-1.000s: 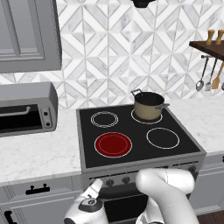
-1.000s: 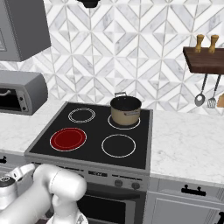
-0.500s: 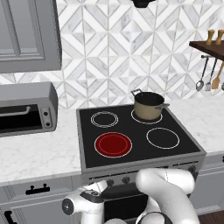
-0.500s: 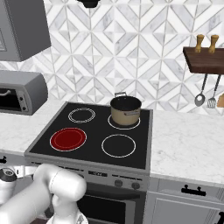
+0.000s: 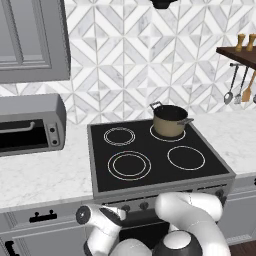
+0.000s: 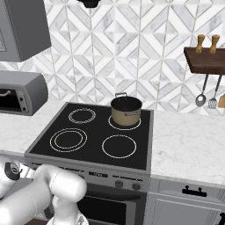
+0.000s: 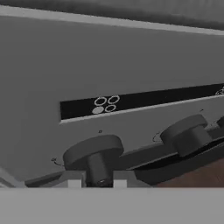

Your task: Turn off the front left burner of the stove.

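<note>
**A:** Where's the front left burner [image 5: 129,165] and how does it look?

**B:** It's the big double-ringed zone at about 7 o'clock on the stove [image 5: 165,181] top, its disc black, not glowing. I'd judge the heat is off.

**A:** And why is the arm so low?

**B:** The knobs sit on the stove's front panel under the glass, so the hand has to come in from the front. In the hand view the leftmost knob [image 7: 93,154] lies at 6 o'clock, right over the gripper [image 7: 94,183], with a second knob [image 7: 187,132] off at 3 o'clock.

**A:** Is the claw clenched on it?

**B:** I can't tell; the tips are barely visible beneath the knob's stem.

**A:** Anything else nearby?

**B:** A pot [image 5: 170,120] on the back right zone at 1 o'clock, and a toaster oven [image 5: 30,124] on the counter at 9 o'clock, both well apart from the knobs.
</note>
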You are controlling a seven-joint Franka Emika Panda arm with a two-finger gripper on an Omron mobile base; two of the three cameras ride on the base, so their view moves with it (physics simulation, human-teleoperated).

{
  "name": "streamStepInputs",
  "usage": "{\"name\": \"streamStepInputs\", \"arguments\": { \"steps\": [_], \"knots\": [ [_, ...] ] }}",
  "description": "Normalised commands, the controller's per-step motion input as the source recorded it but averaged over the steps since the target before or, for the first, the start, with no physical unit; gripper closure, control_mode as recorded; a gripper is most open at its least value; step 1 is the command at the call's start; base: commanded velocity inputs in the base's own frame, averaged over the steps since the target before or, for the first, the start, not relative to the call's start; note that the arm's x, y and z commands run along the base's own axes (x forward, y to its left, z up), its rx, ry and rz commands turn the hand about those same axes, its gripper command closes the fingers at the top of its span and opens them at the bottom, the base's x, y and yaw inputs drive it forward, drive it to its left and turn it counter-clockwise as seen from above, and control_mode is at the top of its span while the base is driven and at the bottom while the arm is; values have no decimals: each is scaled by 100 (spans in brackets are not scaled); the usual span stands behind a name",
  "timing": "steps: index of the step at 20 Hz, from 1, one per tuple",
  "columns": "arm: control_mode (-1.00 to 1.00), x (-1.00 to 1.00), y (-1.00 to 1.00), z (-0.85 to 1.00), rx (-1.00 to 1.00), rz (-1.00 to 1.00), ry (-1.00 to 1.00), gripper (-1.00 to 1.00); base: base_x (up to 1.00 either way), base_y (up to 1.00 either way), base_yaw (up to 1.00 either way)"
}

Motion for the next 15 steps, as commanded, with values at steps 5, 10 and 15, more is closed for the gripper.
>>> {"name": "streamStepInputs", "arguments": {
  "steps": [5,10,15],
  "knots": [
    [-100,2,-11,0,8,-28,0,100,0,0,0],
    [-100,0,0,0,-1,0,0,100,0,0,0],
    [-100,3,-31,-12,3,-1,10,100,0,0,0]
  ]
}}
